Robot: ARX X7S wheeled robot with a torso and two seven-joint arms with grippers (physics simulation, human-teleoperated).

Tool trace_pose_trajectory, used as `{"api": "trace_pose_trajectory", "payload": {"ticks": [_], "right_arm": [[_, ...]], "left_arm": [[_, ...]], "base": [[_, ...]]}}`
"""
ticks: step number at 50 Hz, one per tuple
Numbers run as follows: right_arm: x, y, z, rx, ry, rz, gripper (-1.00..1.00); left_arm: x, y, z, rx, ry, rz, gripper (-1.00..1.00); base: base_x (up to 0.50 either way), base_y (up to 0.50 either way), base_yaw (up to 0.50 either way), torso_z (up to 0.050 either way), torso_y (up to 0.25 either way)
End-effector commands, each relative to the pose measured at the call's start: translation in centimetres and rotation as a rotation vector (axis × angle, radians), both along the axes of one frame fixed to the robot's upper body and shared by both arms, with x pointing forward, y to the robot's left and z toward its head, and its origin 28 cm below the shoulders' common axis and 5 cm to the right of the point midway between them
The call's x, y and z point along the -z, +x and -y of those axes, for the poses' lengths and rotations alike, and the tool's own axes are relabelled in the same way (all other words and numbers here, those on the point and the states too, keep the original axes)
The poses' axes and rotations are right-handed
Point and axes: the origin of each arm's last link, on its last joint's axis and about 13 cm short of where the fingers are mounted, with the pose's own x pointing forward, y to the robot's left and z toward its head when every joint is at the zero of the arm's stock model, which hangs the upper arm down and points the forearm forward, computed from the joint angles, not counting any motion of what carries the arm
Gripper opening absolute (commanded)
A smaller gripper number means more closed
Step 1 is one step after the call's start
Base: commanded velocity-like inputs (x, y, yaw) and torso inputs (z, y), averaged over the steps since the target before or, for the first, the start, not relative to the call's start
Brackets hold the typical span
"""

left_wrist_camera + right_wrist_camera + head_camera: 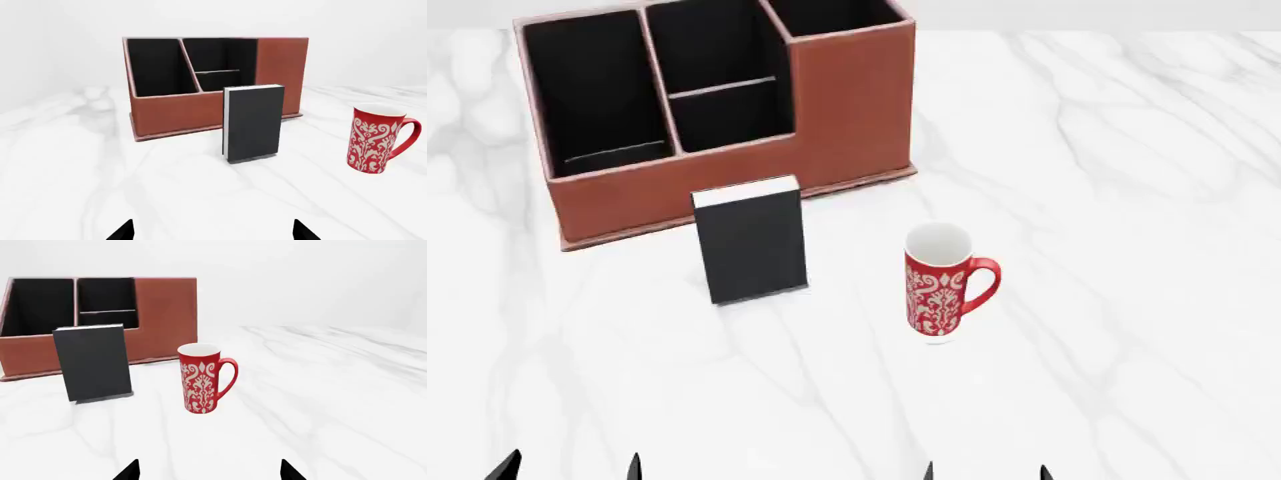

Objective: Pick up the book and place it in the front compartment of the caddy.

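The black book (751,250) stands upright on the white marble table, just in front of the reddish-brown caddy (847,110). The caddy's middle column is split by a low cross divider. The front compartment (707,45) is the cell on the near side of that divider. My left gripper (570,468) is open and empty at the near edge, well short of the book. My right gripper (988,470) is open and empty, near side of the mug. The left wrist view shows the book (253,124) ahead between the open fingers, with the caddy (280,70) behind it.
A red mug with a white pattern (941,280) stands upright to the right of the book, handle pointing right. It also shows in the right wrist view (200,377), beside the book (93,362). The white marble table (1121,200) extends right.
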Motion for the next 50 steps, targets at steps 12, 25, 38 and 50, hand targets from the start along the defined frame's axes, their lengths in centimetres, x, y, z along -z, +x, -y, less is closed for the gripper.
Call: {"api": "trace_pose_trajectory", "payload": {"ticks": [12,25,38,50], "right_arm": [[0.2,0.1,-0.2,0.006,-0.029,-0.003,1.0],[0.3,0.1,-0.3,0.015,-0.048,-0.007,1.0],[-3.4,0.4,-0.5,0.013,-0.061,0.109,1.0],[-12.7,-1.9,0.1,0.082,-0.015,0.421,1.0]], "left_arm": [[0.0,0.0,0.1,0.029,0.005,0.01,1.0],[-0.4,-0.4,0.2,0.057,0.01,0.025,1.0],[-4.0,-0.6,0.3,0.054,0.043,0.148,1.0],[-11.4,-2.0,-1.3,-0.052,-0.144,0.314,1.0]], "base": [[0.0,0.0,0.0,0.0,0.0],[0.0,0.0,0.0,0.0,0.0],[0.0,0.0,0.0,0.0,0.0],[0.0,0.0,0.0,0.0,0.0]]}}
